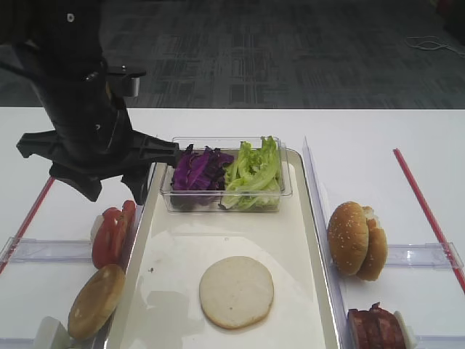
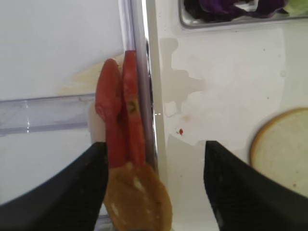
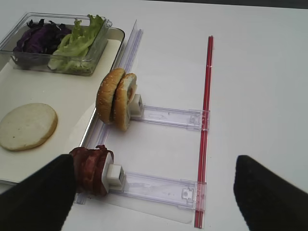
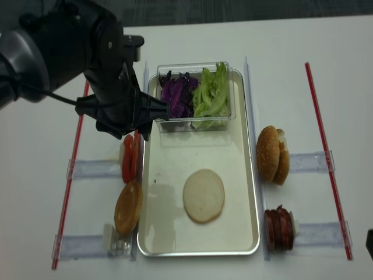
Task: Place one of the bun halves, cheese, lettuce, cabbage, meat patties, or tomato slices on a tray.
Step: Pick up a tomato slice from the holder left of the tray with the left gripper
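My left gripper [image 2: 154, 190] hangs open over two upright tomato slices [image 2: 121, 113] just outside the tray's left rim [image 1: 138, 240]; nothing is held. A browned bun half [image 1: 96, 300] leans below the slices. One flat pale bun half [image 1: 237, 291] lies on the tray floor. Cabbage [image 1: 200, 169] and lettuce [image 1: 254, 171] fill a clear tub [image 1: 287, 185] at the tray's far end. My right gripper [image 3: 154, 192] is open and empty, its left finger next to the meat patties [image 3: 91, 169]. Two bun halves [image 3: 115, 98] stand on edge beyond. Cheese is out of view.
Clear plastic holder rails [image 3: 168, 118] hold the food on both sides of the tray. Red strips [image 3: 207, 106] run along the white table's outer sides. The left arm's black body [image 4: 70, 52] looms over the tray's far left corner.
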